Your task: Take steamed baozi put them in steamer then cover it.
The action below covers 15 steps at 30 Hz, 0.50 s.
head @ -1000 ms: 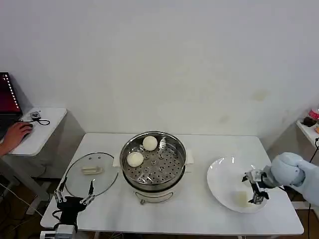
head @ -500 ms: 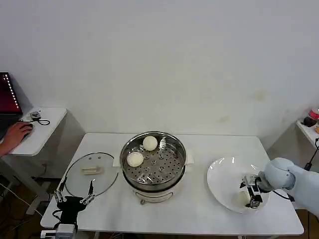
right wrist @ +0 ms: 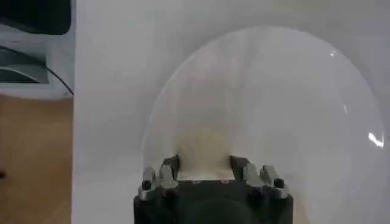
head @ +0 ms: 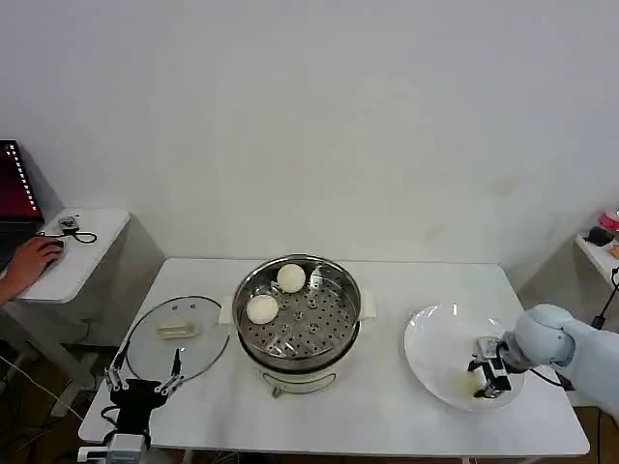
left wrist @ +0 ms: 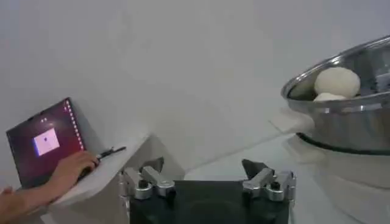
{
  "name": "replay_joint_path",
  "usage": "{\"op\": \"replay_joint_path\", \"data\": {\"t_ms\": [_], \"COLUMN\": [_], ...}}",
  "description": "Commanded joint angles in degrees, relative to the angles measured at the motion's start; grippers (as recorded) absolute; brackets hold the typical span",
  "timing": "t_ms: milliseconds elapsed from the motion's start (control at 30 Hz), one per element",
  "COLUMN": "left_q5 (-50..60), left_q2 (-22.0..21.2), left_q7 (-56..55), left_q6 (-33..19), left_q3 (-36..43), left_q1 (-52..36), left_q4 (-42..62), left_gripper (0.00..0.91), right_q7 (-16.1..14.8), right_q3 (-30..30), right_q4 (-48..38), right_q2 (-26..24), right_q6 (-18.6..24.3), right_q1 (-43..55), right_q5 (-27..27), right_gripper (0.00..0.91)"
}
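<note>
Two off-white baozi (head: 291, 277) (head: 262, 308) lie on the perforated tray of the shiny steamer (head: 350, 290) at the table's middle. On the white plate (head: 435, 338) to the right, my right gripper (head: 488, 379) is down at the plate's near right part. In the right wrist view its fingers press both sides of a third baozi (right wrist: 204, 149), so the right gripper (right wrist: 204, 164) is shut on it. My left gripper (head: 145, 387) stays parked open at the table's front left edge; in the left wrist view the left gripper (left wrist: 204, 167) holds nothing.
A glass lid (head: 179, 338) lies flat on the table left of the steamer, just behind the left gripper. A side table (head: 73, 251) at far left holds a laptop and a person's hand. The table's front edge runs close to the plate.
The right gripper came down from above the plate and closed its fingers on the baozi lying there. The left arm and the steamer's contents have not moved.
</note>
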Motion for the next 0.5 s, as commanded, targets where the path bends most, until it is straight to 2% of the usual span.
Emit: {"op": "replay_joint_path", "data": {"t_ms": [33,233,367,500], "left_q5": [-0.04,-0.17,-0.34,-0.45], "left_q2": [0.01,0.19,0.42,0.56], "left_q7": [0.02,0.03,0.03,0.02], "left_q6": [0.02,-0.03,-0.06,-0.10], "left_q3": [-0.01,-0.20,-0.55,-1.21], "left_q1": [0.08,0.20,0.31,0.34], "left_q4": [-0.13,-0.45,-0.53,-0.46], "left_gripper": [0.907,0.907,0.907,0.907], "right_q7": [-2.16,-4.50,-4.71,-4.86], "right_q3": [-5.80,-6.14,-8.99,-12.83], "right_q4": [0.88,0.43,-1.59,-4.91], "right_q2": [0.10,1.56,4.74,10.08], "right_q6": [0.60,2.77,3.42,3.70], "right_q1": [11.27,21.61,30.62,38.94], "right_q5": [2.10,5.78,8.78,10.81], "right_gripper": [0.595,0.595,0.605,0.605]}}
